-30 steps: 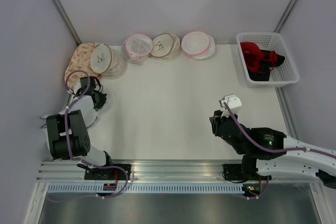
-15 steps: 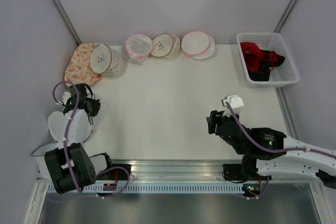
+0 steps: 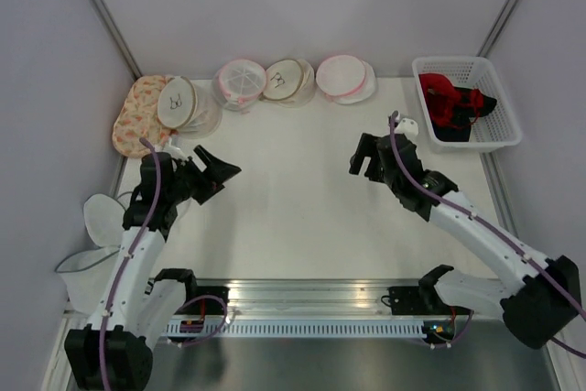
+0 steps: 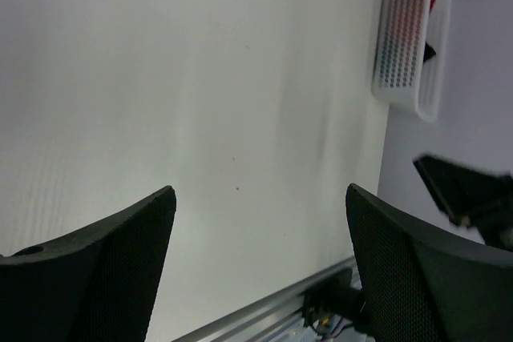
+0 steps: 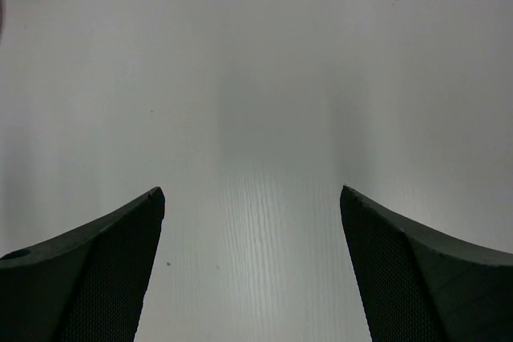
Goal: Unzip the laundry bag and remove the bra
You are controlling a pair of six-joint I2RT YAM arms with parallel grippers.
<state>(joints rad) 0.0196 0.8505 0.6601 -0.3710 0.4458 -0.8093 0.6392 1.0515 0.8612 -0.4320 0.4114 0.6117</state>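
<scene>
Top external view showed you the whole layout. At far left, a floral bag (image 3: 135, 116) lay at the back corner of the surface (image 3: 293, 208), with a round mesh bag (image 3: 179, 103) overlapping it. Your left hand (image 3: 220, 165) hovered just in front of that pair, pointing right across the surface, its fingers (image 4: 96, 270) spread apart with nothing between them. Three more laundry bags (image 3: 288, 80) carried the row along the far edge, so its long axis ran left to right, beyond both hands. I could not pick out a zip or the bra in any of them. Your right hand (image 3: 360, 158) hung over mid-surface, fingers (image 5: 88, 270) also apart and empty, the pink-rimmed bag (image 3: 345, 78) beyond it. At far right sat the basket (image 3: 476, 145) holding red and black garments (image 3: 449, 98). By position, the left hand was nearer the leftmost pair, the right hand nearer the pink-rimmed bag.
</scene>
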